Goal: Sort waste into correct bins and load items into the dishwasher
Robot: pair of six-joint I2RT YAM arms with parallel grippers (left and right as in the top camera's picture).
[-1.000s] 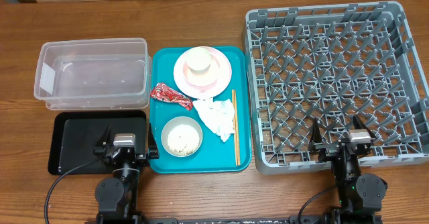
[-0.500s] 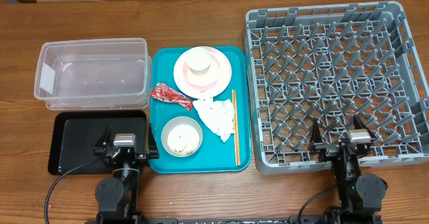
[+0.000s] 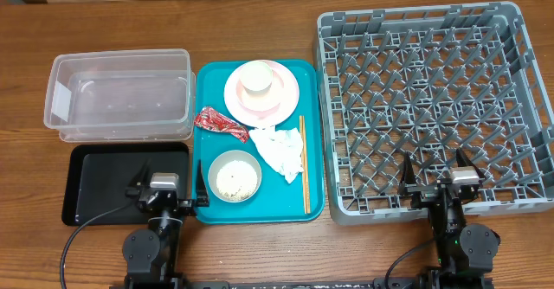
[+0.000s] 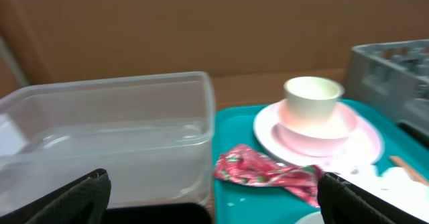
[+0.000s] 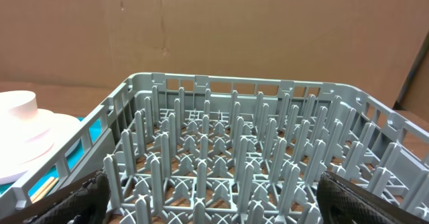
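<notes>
Two grippers sit at the near edge of the table [image 3: 260,21], and both have their fingers spread wide with nothing between them. The left gripper [image 3: 169,180] hangs over the right end of the shallow black tray [image 3: 95,163], right where it meets the teal serving tray [image 3: 313,73]. The right gripper [image 3: 434,172] is over the near rim of the grey dish rack [image 3: 415,16].

On the teal tray, closest to the arms, is a small pale bowl [image 3: 211,176] with loose rice grains [image 3: 232,179] in it. Just right of that, the wooden chopsticks [image 3: 304,163] lie along the tray's right side, pointing near-to-far. The crumpled white tissue [image 3: 279,150] sits up against them, between the bowl and the sticks and a bit farther back. The shiny red wrapper [image 3: 221,123] is crumpled just left of the tissue, near the tray's left edge.

Farther back is the round pink plate [image 3: 284,100] with the cream cup [image 3: 257,79] upright on it. From the left wrist camera the cup looks nested in a pinkish bowl [image 4: 315,127] on the plate.

Behind the black tray is the clear plastic tub [image 3: 121,57], just beside the teal tray. The rack fills the right side, and I see only its upright pegs inside.
</notes>
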